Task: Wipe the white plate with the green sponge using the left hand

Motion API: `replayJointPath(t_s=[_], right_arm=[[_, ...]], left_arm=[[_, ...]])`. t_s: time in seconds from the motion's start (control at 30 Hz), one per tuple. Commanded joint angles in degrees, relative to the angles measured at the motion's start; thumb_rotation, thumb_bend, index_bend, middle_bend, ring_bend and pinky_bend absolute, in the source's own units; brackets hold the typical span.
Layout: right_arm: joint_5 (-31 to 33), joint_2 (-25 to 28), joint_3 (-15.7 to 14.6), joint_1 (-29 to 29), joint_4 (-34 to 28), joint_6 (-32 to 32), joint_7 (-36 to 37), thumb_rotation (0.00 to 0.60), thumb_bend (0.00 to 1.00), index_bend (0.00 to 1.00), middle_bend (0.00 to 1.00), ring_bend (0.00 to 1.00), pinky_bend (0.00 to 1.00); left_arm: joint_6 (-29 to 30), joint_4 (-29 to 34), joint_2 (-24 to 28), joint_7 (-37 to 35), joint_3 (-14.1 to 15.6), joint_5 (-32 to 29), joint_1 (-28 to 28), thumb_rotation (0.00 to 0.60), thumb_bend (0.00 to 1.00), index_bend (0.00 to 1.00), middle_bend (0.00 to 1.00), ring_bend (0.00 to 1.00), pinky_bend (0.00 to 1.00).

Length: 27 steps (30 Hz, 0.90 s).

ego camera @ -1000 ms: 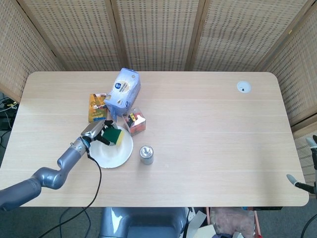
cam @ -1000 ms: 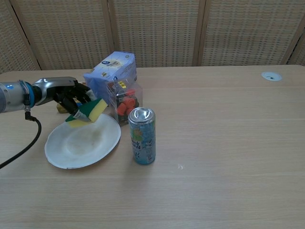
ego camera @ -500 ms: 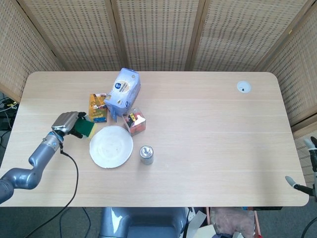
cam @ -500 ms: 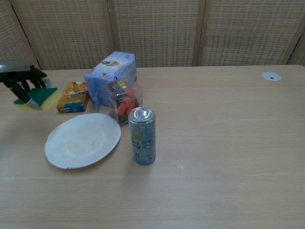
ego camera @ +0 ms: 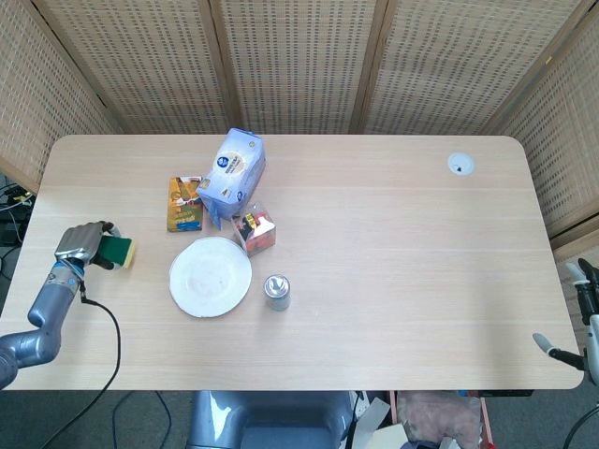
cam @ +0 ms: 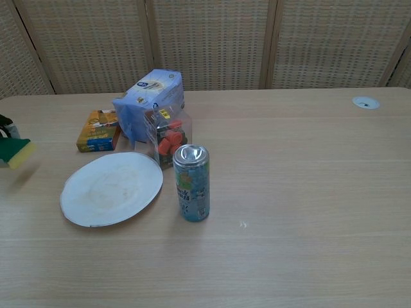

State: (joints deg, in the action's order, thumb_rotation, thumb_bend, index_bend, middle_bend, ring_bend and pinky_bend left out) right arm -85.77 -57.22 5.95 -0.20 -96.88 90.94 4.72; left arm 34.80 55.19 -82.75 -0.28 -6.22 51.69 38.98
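Observation:
The white plate (ego camera: 211, 276) (cam: 109, 189) lies bare on the table, left of centre. My left hand (ego camera: 80, 245) is well to the left of it, near the table's left edge, and holds the green and yellow sponge (ego camera: 119, 251). The chest view shows the sponge (cam: 16, 153) at the left border, with only a dark sliver of the hand above it. A wide gap of table separates sponge and plate. My right hand (ego camera: 573, 318) shows only at the lower right border of the head view, off the table, with two fingertips far apart and nothing in them.
A drinks can (ego camera: 276, 292) (cam: 192, 183) stands just right of the plate. Behind the plate are a clear box of red pieces (ego camera: 255, 229), a blue bag (ego camera: 234, 173) and an orange box (ego camera: 184, 203). A round grommet (ego camera: 460, 165) sits far right.
My left hand has carried the sponge off the plate and leftward across the table, ending near the left edge. The plate stayed put. The right hand barely shifted.

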Motion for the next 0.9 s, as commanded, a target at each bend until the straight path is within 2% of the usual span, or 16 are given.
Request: replayJointPath(t_s=[0.03, 0.1, 0.23, 0.33, 0.43, 0.63, 0.73, 0.8, 0.9], right_arm=[[-0.59, -0.02, -0.14, -0.16, 0.03, 0.50, 0.34, 0.600, 0.00, 0.00, 0.00, 0.00, 0.00], [-0.92, -0.02, -0.23, -0.29, 0.19, 0.83, 0.85, 0.600, 0.00, 0.00, 0.00, 0.00, 0.00], [-1.39, 0.02, -0.39, -0.52, 0.57, 1.31, 1.54, 0.600, 0.00, 0.00, 0.00, 0.00, 0.00], [-1.82, 0.08, -0.53, -0.62, 0.78, 1.57, 1.93, 0.600, 0.00, 0.00, 0.00, 0.00, 0.00], [-2.32, 0.07, -0.56, -0.66, 0.97, 1.97, 2.23, 0.600, 0.00, 0.00, 0.00, 0.00, 0.00], [-3.02, -0.93, 0.21, -0.54, 2.83, 3.60, 3.38, 0.600, 0.00, 0.00, 0.00, 0.00, 0.00], [-3.56, -1.75, 0.62, -0.54, 4.45, 4.81, 4.73, 0.600, 0.00, 0.00, 0.00, 0.00, 0.00], [-3.99, -2.03, 0.66, -0.61, 5.12, 5.41, 5.35, 0.600, 0.00, 0.00, 0.00, 0.00, 0.00], [-4.53, -2.19, 0.63, -0.84, 5.67, 6.24, 6.03, 0.600, 0.00, 0.00, 0.00, 0.00, 0.00]], left_arm=[[-0.52, 2.89, 1.15, 0.33, -0.51, -1.76, -0.57, 0.600, 0.00, 0.01, 0.00, 0.00, 0.06], [1.81, 7.11, 3.21, -0.89, -1.79, -2.13, -1.72, 0.600, 0.00, 0.00, 0.00, 0.00, 0.01], [7.77, 18.43, 9.27, -5.40, -4.26, 0.39, -5.21, 0.600, 0.00, 0.00, 0.00, 0.00, 0.00], [17.35, 27.36, 14.15, -7.11, -4.76, 6.77, -9.33, 0.600, 0.00, 0.00, 0.00, 0.00, 0.00], [25.63, 33.62, 17.32, -5.43, -4.21, 10.37, -12.95, 0.600, 0.00, 0.00, 0.00, 0.00, 0.00], [42.29, 44.46, 19.77, 4.27, -2.07, 13.60, -20.36, 0.600, 0.00, 0.00, 0.00, 0.00, 0.00], [51.70, 49.10, 19.13, 11.84, 0.71, 16.29, -25.07, 0.600, 0.00, 0.00, 0.00, 0.00, 0.00], [56.57, 51.20, 18.02, 16.43, 2.46, 17.93, -27.63, 0.600, 0.00, 0.00, 0.00, 0.00, 0.00], [59.83, 53.20, 16.95, 19.70, 4.95, 20.51, -30.11, 0.600, 0.00, 0.00, 0.00, 0.00, 0.00]])
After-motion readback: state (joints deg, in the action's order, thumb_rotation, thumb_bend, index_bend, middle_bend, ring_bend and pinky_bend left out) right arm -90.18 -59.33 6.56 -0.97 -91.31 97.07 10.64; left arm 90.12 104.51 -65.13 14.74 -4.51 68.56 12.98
